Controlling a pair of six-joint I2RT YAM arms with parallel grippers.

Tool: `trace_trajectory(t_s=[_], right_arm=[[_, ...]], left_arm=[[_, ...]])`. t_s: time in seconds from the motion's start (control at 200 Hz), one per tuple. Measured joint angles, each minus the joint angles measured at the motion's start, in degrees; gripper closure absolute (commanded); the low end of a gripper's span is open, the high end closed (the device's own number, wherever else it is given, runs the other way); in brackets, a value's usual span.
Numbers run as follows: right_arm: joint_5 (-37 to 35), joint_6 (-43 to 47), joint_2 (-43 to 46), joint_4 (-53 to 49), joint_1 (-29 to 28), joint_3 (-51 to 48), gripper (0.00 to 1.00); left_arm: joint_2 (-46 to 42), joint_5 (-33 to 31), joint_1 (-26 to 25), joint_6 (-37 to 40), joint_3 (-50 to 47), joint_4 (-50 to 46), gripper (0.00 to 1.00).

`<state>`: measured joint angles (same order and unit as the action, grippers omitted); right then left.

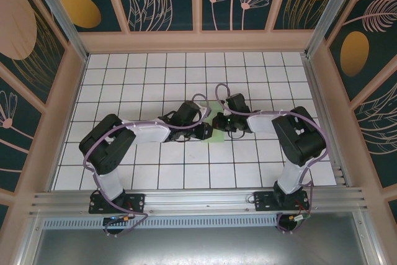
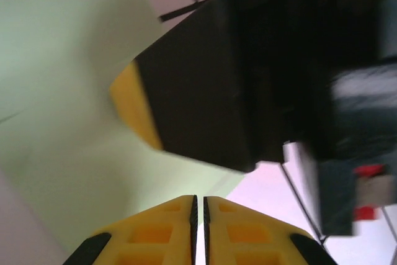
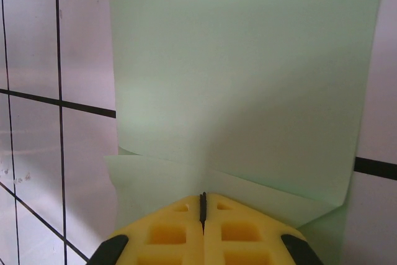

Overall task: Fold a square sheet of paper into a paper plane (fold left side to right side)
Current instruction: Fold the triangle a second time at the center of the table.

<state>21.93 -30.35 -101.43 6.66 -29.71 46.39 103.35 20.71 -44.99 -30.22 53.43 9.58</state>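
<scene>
On the tiled table [image 1: 155, 79], over the square sheet of paper [image 3: 248, 79], left gripper [image 2: 198, 202] was slightly open, tips at the sheet's edge, right gripper [image 3: 203, 198] was shut against a folded flap, both arms bent inward, wrists nearly touching

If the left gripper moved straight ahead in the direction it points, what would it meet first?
Probably the right gripper, its black and yellow finger standing directly ahead by the pale green paper. Depth is unclear in the wrist view.
</scene>
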Motion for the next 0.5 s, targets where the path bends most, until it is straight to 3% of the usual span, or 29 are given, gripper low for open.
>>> trace_trajectory(t_s=[0.5], right_arm=[[-0.5,0.1,0.0,-1.0,0.0,0.5,1.00]], left_arm=[[3.2,0.2,0.0,0.1,-1.1,-0.9,0.85]])
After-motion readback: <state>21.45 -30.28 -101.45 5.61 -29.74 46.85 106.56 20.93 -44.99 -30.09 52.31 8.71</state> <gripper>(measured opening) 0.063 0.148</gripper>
